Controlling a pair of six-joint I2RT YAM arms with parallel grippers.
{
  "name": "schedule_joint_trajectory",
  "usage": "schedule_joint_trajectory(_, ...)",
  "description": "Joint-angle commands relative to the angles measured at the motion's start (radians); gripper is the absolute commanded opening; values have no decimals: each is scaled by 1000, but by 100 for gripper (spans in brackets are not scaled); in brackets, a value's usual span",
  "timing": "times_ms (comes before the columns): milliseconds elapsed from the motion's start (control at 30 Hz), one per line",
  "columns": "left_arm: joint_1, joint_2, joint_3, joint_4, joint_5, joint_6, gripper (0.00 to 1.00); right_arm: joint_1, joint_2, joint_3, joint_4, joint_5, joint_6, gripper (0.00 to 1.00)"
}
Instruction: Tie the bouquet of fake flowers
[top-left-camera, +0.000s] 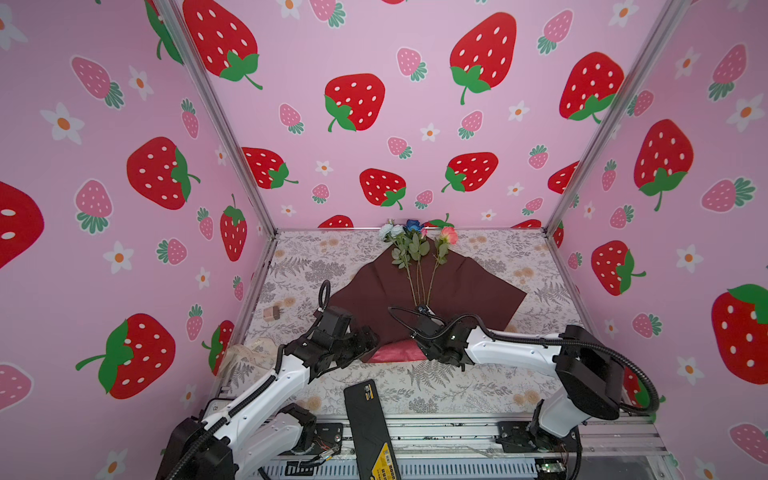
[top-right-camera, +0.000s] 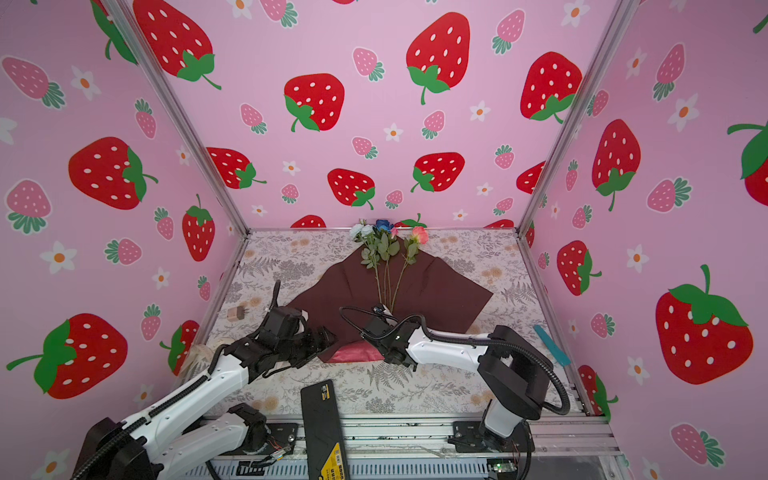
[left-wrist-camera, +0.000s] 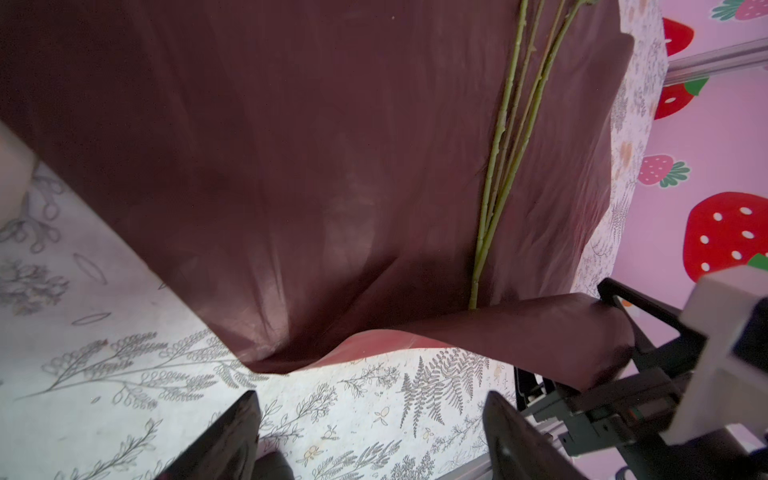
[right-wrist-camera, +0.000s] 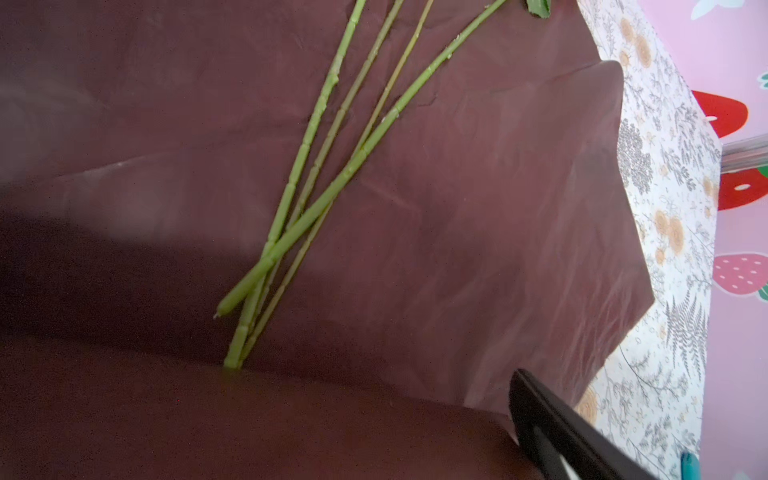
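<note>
Left wrist view: my left gripper (left-wrist-camera: 370, 399) is open, the paper (left-wrist-camera: 291, 166) just ahead of it. My right gripper (left-wrist-camera: 582, 340) seems open under the folded corner. Beyond both, the bouquet (left-wrist-camera: 494, 199) lies unwrapped on the open paper; next I should fold a side over.

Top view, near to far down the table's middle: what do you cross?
black device → paper's folded corner → stems → leaves → blooms
</note>
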Motion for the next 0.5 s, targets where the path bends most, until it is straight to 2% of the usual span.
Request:
schedule_joint_trajectory(0, 3, 64, 63, 81, 17, 111, 85, -34, 27, 45, 61, -66, -89, 100)
schedule_joint_trajectory(200, 4, 181, 120, 119, 32, 195, 85, -68, 72, 111, 47, -158, -134, 99)
schedule_joint_trajectory(467, 2, 312, 155, 187, 83, 228, 82, -101, 75, 173, -52, -308, -145, 100)
